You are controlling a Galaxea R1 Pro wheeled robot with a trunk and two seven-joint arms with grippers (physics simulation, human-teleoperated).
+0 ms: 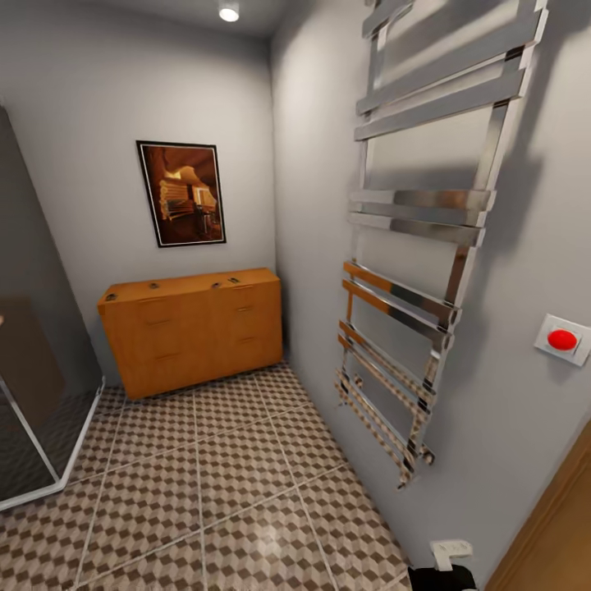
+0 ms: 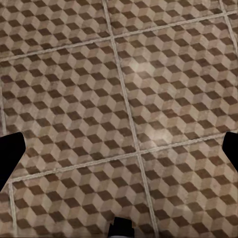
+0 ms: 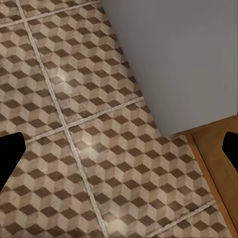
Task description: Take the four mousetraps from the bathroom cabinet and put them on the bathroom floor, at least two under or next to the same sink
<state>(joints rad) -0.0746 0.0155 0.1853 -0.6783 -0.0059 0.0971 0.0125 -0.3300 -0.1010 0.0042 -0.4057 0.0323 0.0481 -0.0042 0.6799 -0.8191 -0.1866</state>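
Standing mid-left of frame, orange cabinet [image 1: 193,328] carried tiny dark mousetraps [image 1: 153,286], details unresolvable; both grippers' [image 2: 119,148] [image 3: 119,148] fingers spread wide.

Atop the cabinet [image 1: 194,327], far ahead of my pincers, sit small dark specks [image 1: 153,286], too small to identify. My left pincer [image 2: 119,153] shows just black fingertips [image 2: 11,154] clipped by the frame edges; my right pincer [image 3: 119,148] likewise. The towel rail [image 1: 419,246] runs off the head view's top.
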